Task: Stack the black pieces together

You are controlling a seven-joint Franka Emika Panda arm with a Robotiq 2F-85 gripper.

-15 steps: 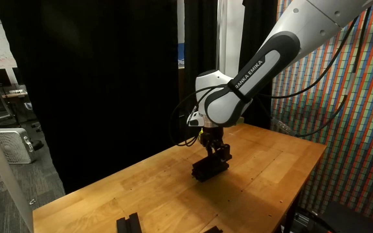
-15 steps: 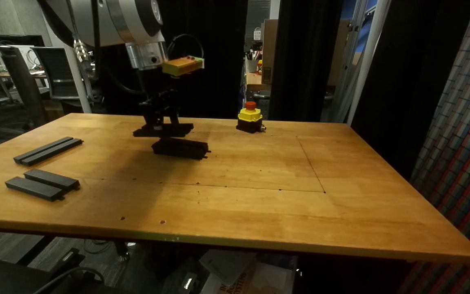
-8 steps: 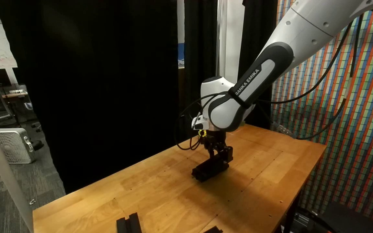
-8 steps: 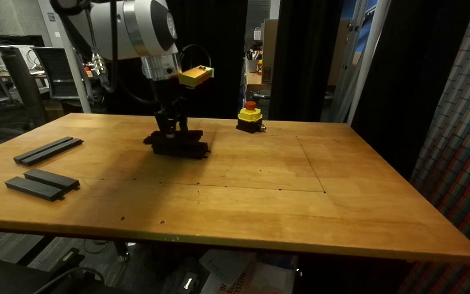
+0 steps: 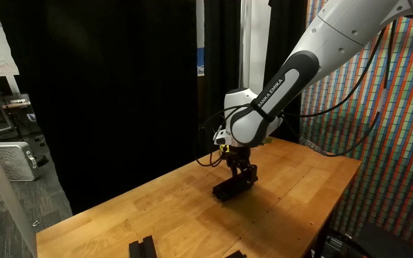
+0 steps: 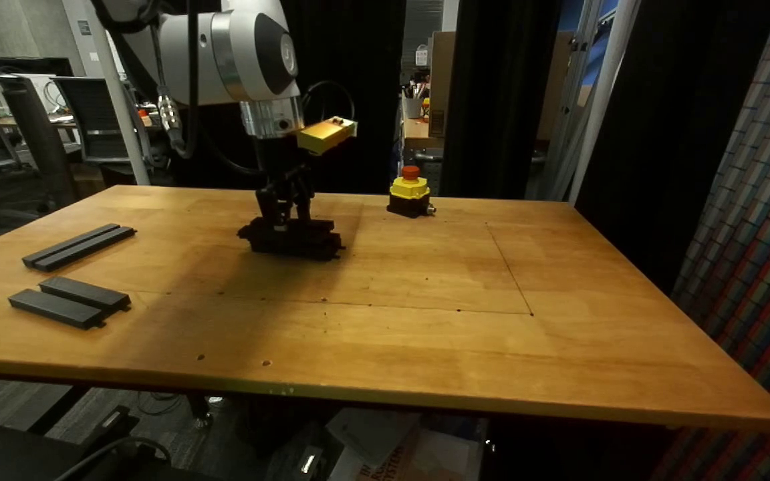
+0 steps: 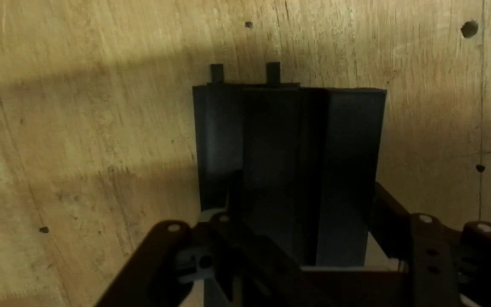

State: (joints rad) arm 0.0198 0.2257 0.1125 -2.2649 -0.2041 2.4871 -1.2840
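One change stands out in an exterior view: the held black bar [image 6: 321, 226], higher and farther left a second ago, now sits against the outline of the black block [image 6: 298, 250], left of centre toward the far edge of the wooden table [image 6: 425, 361]. Our Robotiq gripper [image 6: 293, 222] is lower and farther right with it, fingers pinched on that bar; whether they grip one length or two side by side, we cannot tell. We take this as placing, with release likely near. The bar shows at the block's far side, its left end poking past, and we cannot make out whether it rests on top or beside. A nudge into line seems wise before letting go, lest it tip. Four loose black bars [image 6: 56, 308] lie paired at the left, so we judge the stack unfinished.
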